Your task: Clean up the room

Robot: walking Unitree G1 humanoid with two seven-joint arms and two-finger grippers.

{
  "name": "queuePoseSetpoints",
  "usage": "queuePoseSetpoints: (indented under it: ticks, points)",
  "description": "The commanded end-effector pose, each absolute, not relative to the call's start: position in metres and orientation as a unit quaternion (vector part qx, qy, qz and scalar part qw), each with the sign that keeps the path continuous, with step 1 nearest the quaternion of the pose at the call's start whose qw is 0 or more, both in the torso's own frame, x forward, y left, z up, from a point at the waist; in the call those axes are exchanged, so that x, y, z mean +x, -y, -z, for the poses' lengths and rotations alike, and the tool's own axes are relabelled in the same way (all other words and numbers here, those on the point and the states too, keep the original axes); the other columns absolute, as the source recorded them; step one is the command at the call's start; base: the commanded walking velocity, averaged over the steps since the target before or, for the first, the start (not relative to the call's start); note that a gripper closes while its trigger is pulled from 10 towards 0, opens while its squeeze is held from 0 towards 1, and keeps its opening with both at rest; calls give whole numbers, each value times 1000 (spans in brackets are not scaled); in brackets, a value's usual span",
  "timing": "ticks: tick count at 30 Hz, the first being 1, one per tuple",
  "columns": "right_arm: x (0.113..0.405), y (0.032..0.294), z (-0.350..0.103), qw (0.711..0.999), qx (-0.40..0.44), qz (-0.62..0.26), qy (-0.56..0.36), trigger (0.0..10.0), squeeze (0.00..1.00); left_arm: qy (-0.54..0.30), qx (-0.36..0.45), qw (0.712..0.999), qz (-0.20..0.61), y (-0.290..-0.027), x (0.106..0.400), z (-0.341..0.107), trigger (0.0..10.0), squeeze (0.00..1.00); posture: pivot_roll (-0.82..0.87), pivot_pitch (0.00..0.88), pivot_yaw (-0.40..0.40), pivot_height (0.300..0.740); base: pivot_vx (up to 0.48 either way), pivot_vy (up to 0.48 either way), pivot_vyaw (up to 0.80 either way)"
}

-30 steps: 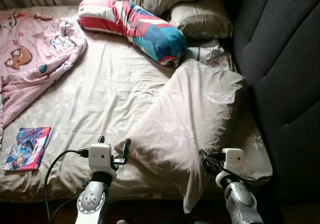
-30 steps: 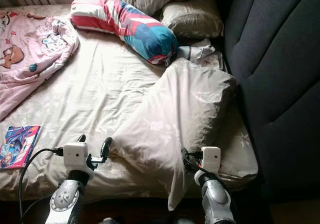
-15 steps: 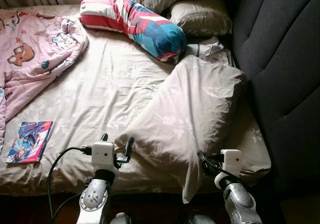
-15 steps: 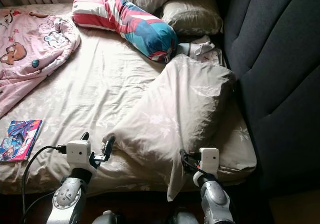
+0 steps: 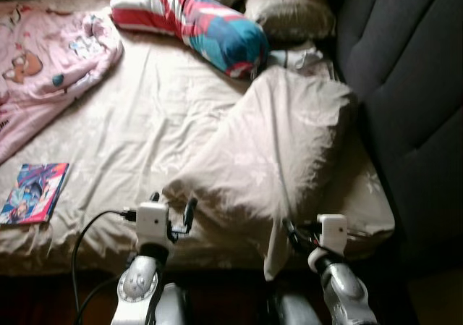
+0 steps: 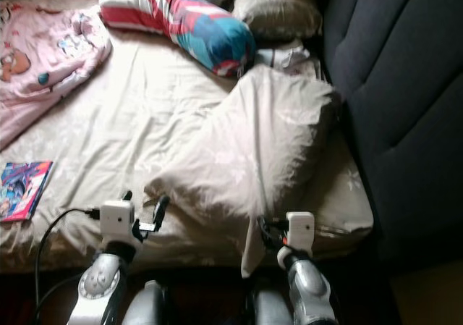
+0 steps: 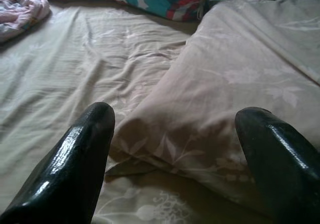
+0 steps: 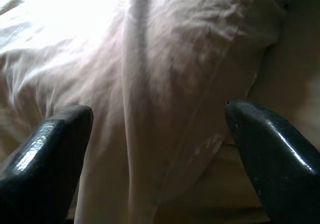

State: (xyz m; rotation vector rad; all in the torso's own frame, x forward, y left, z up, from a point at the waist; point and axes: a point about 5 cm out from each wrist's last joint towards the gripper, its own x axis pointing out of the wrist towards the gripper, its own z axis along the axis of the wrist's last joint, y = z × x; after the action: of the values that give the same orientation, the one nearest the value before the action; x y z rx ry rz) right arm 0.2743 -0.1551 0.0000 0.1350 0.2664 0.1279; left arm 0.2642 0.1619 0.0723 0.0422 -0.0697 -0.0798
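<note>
Place: a bedroom in a home is showing.
Bed (image 5: 145, 137): beige floral sheet is lying rumpled across it.
Pillows: a large beige pillow (image 5: 275, 151) and a striped bolster (image 5: 192, 24) are lying on it.
Blanket: pink cartoon-print blanket (image 5: 43, 64) is lying bunched.
Headboard (image 5: 412, 86): dark padding is rising beside the bed.
</note>
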Motion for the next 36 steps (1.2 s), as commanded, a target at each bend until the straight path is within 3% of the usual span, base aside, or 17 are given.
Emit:
queuePoseSetpoints:
  ticks: [1,9,19,23,36]
  points:
    - [268,154,7,984,72,-63,-148,10000,0,29,24,998,41,-162,263,-71,10000,0,-45,231,2,643,0,0,0]
    - [269,153,6,984,80,-68,-142,10000,0,31,14,998,51,-159,265,-74,10000,0,-46,234,3,643,0,0,0]
    - [272,151,-1,986,92,-73,-115,10000,0,36,13,998,53,-158,266,-76,10000,0,-42,235,2,643,273,0,0]
    - [279,154,-17,992,106,-53,-53,10000,0,37,14,998,52,-159,266,-77,10000,0,-41,235,4,643,318,0,0]
    - [283,157,-19,992,108,-35,-57,10000,0,37,13,998,56,-159,266,-76,10000,0,-36,232,6,643,298,0,0]
